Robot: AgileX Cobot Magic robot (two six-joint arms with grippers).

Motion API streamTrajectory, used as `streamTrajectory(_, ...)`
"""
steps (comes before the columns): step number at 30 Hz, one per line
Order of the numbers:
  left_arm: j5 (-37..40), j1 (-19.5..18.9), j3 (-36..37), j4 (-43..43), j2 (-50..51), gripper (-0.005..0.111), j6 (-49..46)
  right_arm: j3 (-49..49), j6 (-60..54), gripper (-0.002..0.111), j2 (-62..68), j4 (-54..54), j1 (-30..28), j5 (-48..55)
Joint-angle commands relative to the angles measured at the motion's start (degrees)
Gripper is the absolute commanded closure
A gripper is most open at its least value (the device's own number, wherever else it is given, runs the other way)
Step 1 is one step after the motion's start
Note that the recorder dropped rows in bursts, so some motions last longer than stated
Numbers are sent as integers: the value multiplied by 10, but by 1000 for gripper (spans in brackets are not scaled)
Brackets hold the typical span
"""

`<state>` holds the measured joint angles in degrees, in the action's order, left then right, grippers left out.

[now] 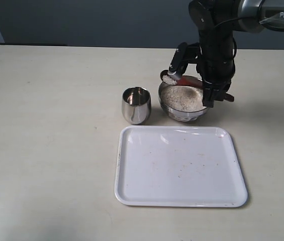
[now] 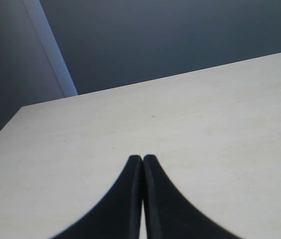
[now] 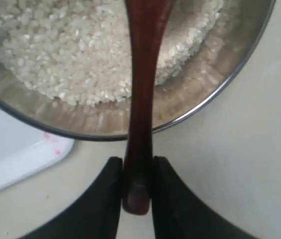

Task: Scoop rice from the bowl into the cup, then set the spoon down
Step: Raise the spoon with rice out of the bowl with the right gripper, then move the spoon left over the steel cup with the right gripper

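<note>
The steel bowl (image 1: 194, 111) holds a mound of white rice (image 1: 182, 97); close up, the rice (image 3: 55, 55) covers only part of the bowl (image 3: 215, 94). My right gripper (image 1: 213, 96) is shut on the end of the dark wooden spoon's handle (image 3: 141, 99), at the bowl's right rim. In the right wrist view that gripper (image 3: 138, 167) clamps the handle from both sides. The spoon head (image 1: 169, 79) carries rice and is raised over the bowl's far-left rim. The steel cup (image 1: 136, 104) stands upright just left of the bowl. My left gripper (image 2: 142, 158) is shut on nothing, over bare table.
A white tray (image 1: 179, 165) lies in front of the bowl and cup, with a few specks on it; its corner (image 3: 16, 159) shows beside the bowl. The pale table (image 1: 46, 125) stretches to the left. A dark wall stands behind it.
</note>
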<state>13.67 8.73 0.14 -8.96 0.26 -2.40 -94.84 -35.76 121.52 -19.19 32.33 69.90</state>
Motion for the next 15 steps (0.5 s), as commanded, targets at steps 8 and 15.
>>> streamTrajectory(8, 1, -1, -1, -1, -3, 106, 4, -4, -4, 109, -7, 33, 3, 1)
streamTrajectory(15, 1, -1, -1, -1, -3, 106, 4, -4, -4, 109, -7, 33, 24, 1)
